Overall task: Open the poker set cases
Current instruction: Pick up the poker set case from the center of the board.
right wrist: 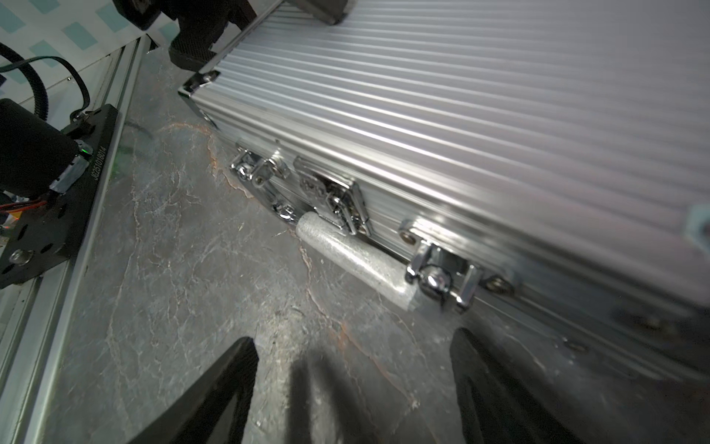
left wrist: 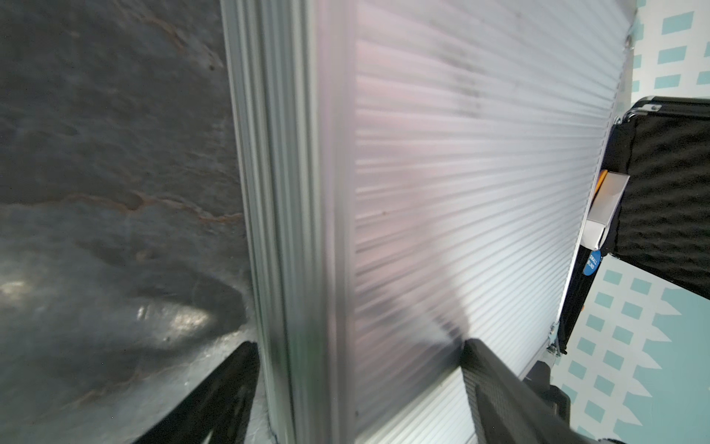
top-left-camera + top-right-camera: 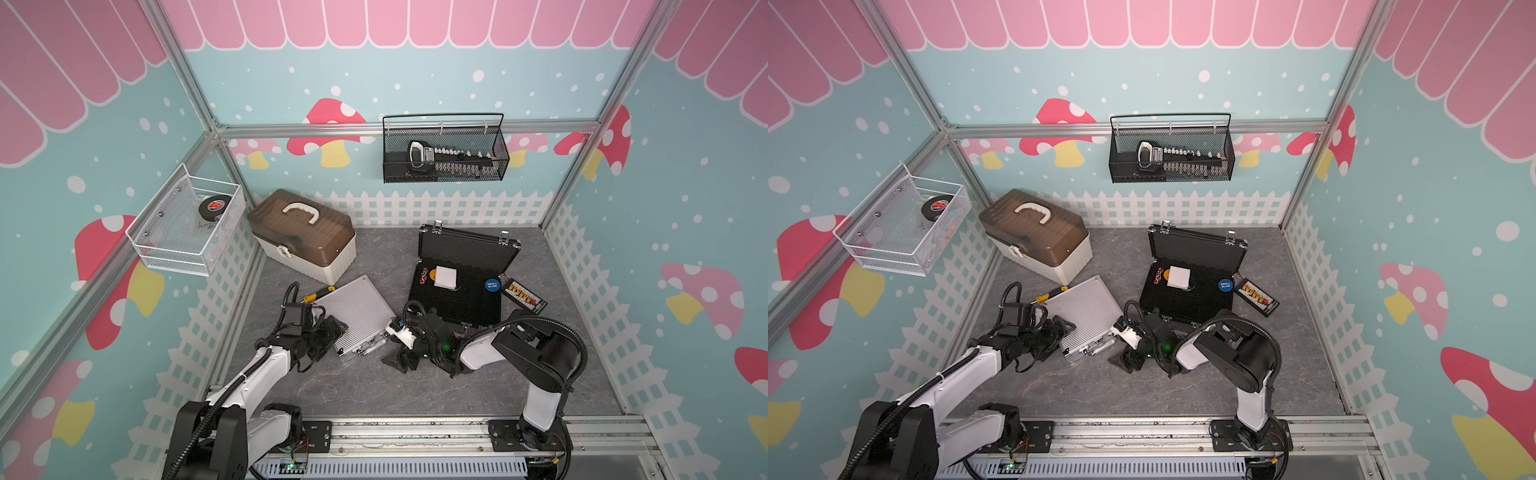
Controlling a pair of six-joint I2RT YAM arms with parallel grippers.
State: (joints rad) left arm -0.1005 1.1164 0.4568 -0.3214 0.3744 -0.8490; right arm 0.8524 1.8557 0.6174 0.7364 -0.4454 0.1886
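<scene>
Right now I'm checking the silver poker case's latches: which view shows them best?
Right wrist view: the latches and handle of the silver poker case appear close-up. Both top views show them as tiny glints; the left wrist view shows only its ribbed shell.

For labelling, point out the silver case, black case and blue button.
silver case (image 3: pixel 358 311): in a top view, ribbed lid.
black case (image 3: pixel 467 251): in a top view, raised lid.
blue button (image 3: pixel 492 285): in a top view, its face.

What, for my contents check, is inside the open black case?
In the black case lie a white box, an orange disc partly beneath it, small red pieces, and a blue SMALL BLIND button. Its near edge is partly hidden by the right arm.
</scene>
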